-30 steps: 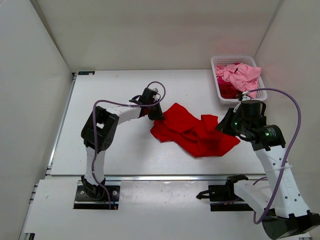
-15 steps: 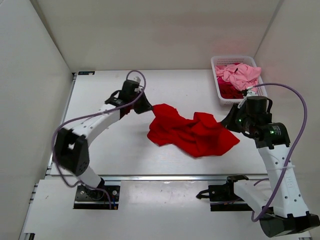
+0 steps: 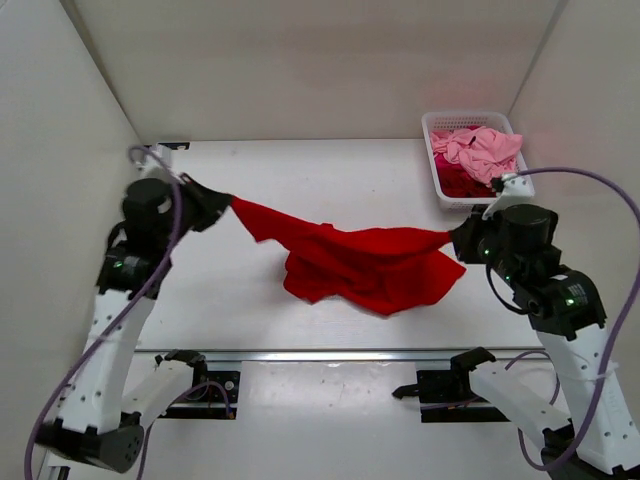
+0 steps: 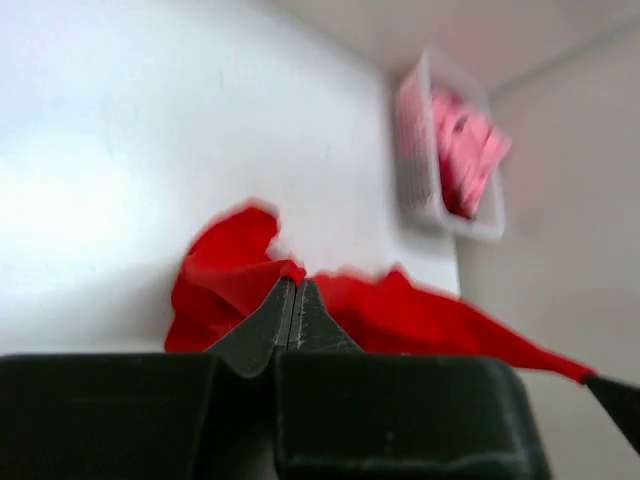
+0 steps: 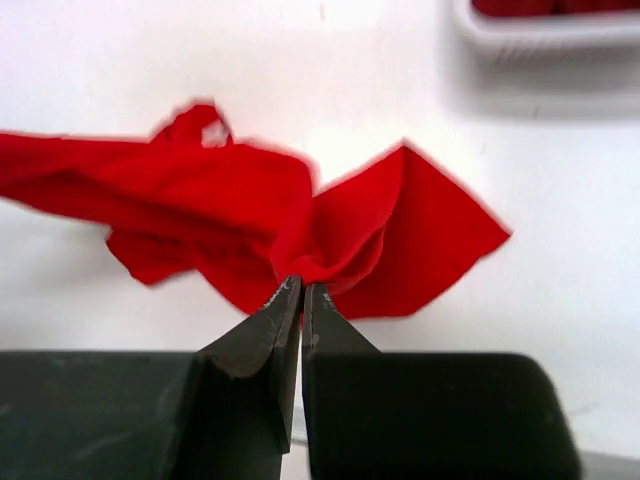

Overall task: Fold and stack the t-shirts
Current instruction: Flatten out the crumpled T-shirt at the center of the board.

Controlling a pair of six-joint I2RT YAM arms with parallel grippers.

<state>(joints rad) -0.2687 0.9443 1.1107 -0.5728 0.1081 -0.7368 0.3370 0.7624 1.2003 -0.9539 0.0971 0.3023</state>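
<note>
Bright red t-shirt (image 3: 355, 265) is stretched out sideways across the middle of the counter (image 3: 330, 170), held at both ends. Its left end is drawn into a narrow taut strip rising off the surface to the left gripper (image 3: 222, 203). Its middle and lower part sag in a crumpled bunch that rests on the counter. The right end tapers to a point at the right gripper (image 3: 455, 238). Left gripper is closed, pinching the shirt's left tip: in the left wrist view the jaws of the left gripper (image 4: 296, 290) are pressed together with the red cloth (image 4: 230, 275) right at the tips and spreading out beyond them. Right gripper is also closed on the shirt: in the right wrist view the jaws of the right gripper (image 5: 300, 288) meet on a gathered fold of the red fabric (image 5: 250, 215), and a flat triangular flap hangs to the right of that fold. The two arms are spread well apart, the left out near the left wall, the right at the right side. White lattice basket (image 3: 440, 170) sits at the far right corner of the counter, well apart from the shirt. Light pink t-shirt (image 3: 480, 148) is heaped on top inside it, with darker red cloth (image 3: 458, 180) underneath; can't tell if that is one shirt or two. Basket is blurred in the left wrist view.
</note>
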